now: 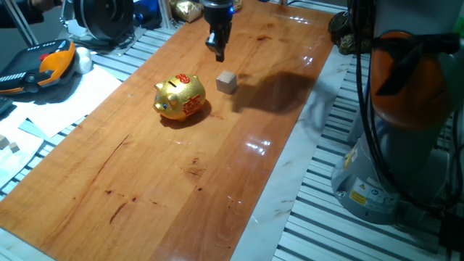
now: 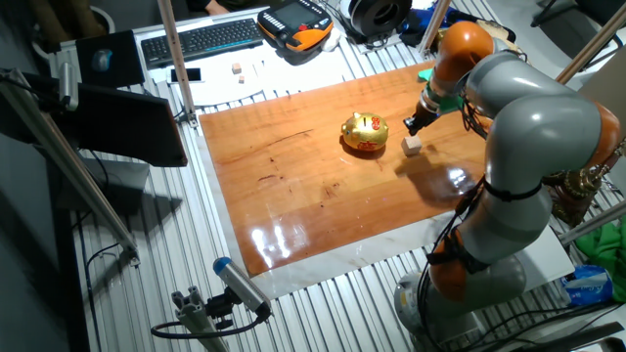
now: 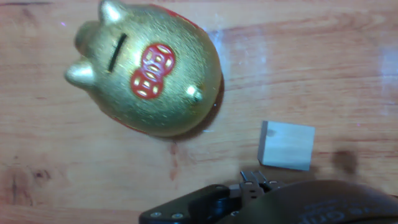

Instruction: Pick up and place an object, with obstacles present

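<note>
Standing on the tabletop (image 1: 217, 167), the gold pig (image 1: 180, 98) shows a coin slot on its back; nothing can be seen inside. The cube (image 1: 227, 82) rests on the wood at the pig's 3 o'clock in one fixed view, near but apart. The claw (image 1: 217, 49) hangs above the cube at its 11 o'clock, holding nothing; it is shut.
</note>
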Robot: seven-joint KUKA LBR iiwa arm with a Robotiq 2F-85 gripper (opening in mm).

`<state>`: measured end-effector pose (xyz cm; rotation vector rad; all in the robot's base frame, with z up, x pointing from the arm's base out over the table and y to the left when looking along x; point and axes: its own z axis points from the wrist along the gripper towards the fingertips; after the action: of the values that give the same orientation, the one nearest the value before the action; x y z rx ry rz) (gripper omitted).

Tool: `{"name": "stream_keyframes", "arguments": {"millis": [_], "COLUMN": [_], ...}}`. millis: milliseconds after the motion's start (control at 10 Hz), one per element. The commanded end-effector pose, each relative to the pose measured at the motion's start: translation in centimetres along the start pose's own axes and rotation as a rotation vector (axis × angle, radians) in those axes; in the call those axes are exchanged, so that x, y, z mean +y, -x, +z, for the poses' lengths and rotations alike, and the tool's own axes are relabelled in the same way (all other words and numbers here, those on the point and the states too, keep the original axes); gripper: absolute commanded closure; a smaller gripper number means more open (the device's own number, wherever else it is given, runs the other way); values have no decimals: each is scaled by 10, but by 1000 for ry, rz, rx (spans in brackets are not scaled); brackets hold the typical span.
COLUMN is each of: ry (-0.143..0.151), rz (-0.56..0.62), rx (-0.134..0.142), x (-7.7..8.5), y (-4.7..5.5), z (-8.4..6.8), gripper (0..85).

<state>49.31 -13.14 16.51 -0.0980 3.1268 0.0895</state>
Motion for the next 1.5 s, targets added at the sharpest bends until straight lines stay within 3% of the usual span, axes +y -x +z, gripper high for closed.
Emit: {"name": "stream_keyframes", "arguments": {"millis": [0, 200, 400, 500, 800, 1100, 1400], "ry": [-1, 3, 5, -18, -30, -33, -30], "rz": [1, -19, -30, -30, -3, 29, 26], "rx": [2, -12, -47, -63, -53, -65, -64], "x": [-2, -10, -21, -23, -26, -30, -31], "y": [-1, -5, -3, -1, -6, -11, -11], "z": [5, 18, 23, 24, 30, 45, 44], "gripper": [850, 850, 850, 850, 850, 850, 850]}}
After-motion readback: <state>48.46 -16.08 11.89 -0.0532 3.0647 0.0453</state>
